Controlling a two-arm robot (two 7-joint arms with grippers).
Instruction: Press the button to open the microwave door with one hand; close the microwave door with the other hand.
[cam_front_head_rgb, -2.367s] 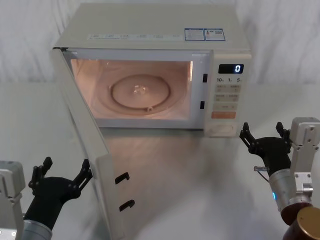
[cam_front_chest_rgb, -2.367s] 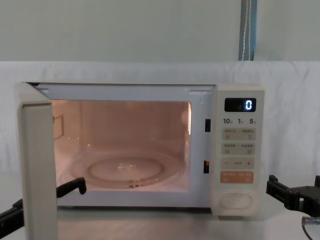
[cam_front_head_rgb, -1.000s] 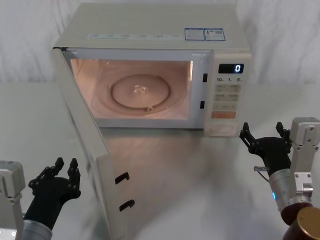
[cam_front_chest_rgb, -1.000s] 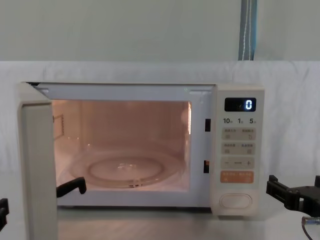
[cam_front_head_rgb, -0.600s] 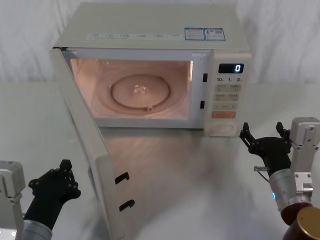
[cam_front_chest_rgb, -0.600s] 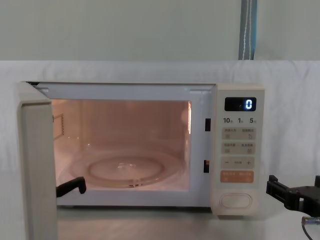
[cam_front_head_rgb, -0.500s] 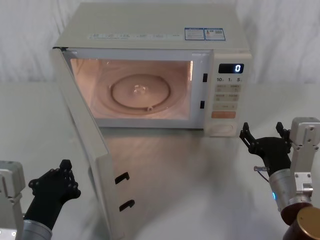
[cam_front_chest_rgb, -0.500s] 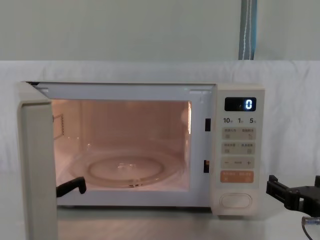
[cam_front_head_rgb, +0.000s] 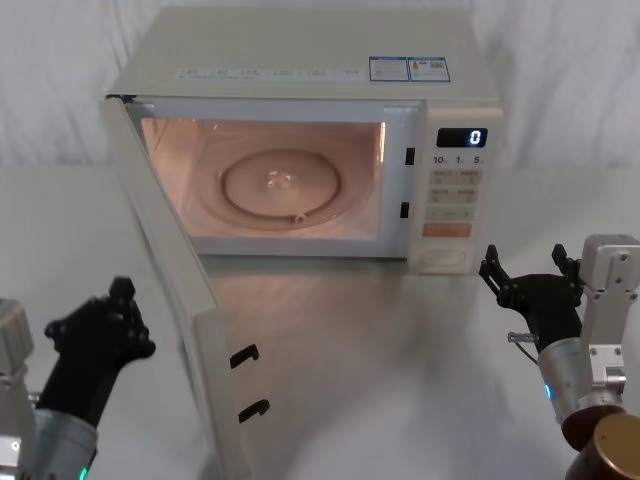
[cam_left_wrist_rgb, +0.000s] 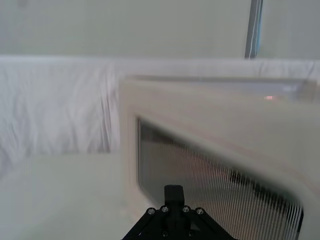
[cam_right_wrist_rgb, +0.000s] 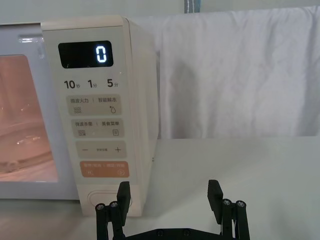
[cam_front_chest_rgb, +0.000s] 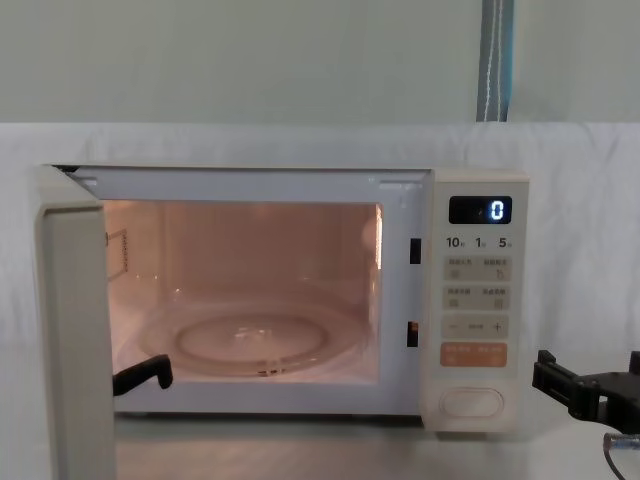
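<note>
Door (cam_front_head_rgb: 175, 290) swung wide, hinged at microwave's 9 o'clock, stiff and light on its hinge. Best pushed flat on outer face near free edge, no grasp needed. Left gripper (cam_front_head_rgb: 118, 310) pinched narrow, just outside it. Right gripper (cam_front_head_rgb: 530, 280) spread wide, empty, at 5 o'clock of button (cam_front_head_rgb: 444, 260).

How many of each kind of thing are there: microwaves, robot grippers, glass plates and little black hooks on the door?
Microwave: 1
Robot grippers: 2 (left gripper, right gripper)
Glass plate: 1
Black hooks on the open microwave door: 2 (upper hook, lower hook)
Total: 6
</note>
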